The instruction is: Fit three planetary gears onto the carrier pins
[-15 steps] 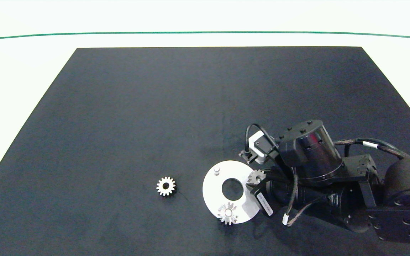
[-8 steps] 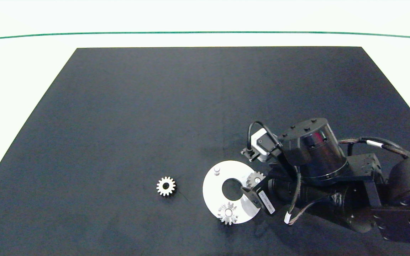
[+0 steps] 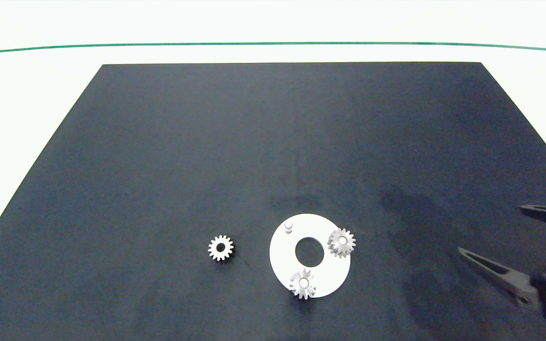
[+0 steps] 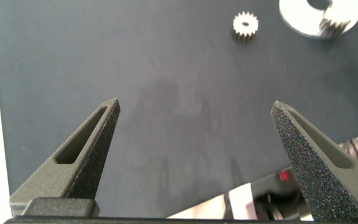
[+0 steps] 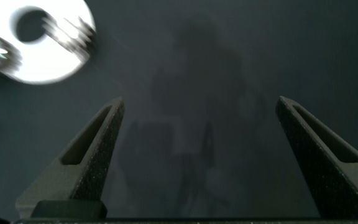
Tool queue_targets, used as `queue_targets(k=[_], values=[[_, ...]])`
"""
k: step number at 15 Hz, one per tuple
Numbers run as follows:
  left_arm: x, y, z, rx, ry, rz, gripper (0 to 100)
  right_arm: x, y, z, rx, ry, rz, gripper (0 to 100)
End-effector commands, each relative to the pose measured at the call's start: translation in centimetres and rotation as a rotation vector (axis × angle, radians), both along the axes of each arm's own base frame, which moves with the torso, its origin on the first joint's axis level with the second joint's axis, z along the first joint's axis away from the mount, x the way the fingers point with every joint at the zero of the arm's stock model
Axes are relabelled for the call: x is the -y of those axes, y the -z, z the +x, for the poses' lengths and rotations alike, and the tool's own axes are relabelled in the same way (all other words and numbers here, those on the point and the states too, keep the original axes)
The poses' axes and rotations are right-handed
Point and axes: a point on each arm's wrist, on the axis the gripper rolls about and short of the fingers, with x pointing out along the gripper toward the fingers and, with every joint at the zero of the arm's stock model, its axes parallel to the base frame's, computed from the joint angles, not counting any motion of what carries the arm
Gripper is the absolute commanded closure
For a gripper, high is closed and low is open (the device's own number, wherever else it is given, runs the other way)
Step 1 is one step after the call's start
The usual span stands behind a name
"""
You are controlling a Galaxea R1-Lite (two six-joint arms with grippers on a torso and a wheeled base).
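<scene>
Two gears are on, one waits on the mat.

You can see two planetary gears (image 3: 341, 242) on the white disc (image 3: 280, 253), one carrier pin (image 3: 288, 227) bare, a third gear (image 3: 220, 247) beside it. Your right gripper (image 3: 514, 246) is wide open near the edge; the left gripper (image 4: 197, 130) too.

1. Even, bright overhead light; the white surround (image 3: 26, 118) beyond the black mat (image 3: 273, 142) is washed out.
2. Soft, faint shadows lie on the mat right of the white disc (image 3: 280, 260).
3. The right wrist view is motion-blurred, smearing the disc and gears.
4. The green line (image 3: 273, 43) bows, showing lens distortion.
</scene>
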Motion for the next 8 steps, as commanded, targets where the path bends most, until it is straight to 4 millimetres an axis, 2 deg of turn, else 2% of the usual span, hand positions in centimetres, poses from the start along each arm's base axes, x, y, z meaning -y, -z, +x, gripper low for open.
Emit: queue_targets(k=[1,3,5,8], values=[[0.1,0.1,4.3,-0.214,0.098,0.049,0,4.5,0.7,-4.2,0.11,0.119,0.071,0],[0.9,0.6,7.7,-0.217,0.212,0.076,0,5.0,-0.1,-4.7,0.151,0.139,0.101,0],[1.8,0.7,11.2,-0.149,0.235,0.097,0,5.8,-0.4,-5.6,0.194,0.169,0.129,0],[3.3,0.4,14.0,-0.177,0.261,0.147,0,6.0,-0.5,-5.9,0.206,0.169,0.139,0]])
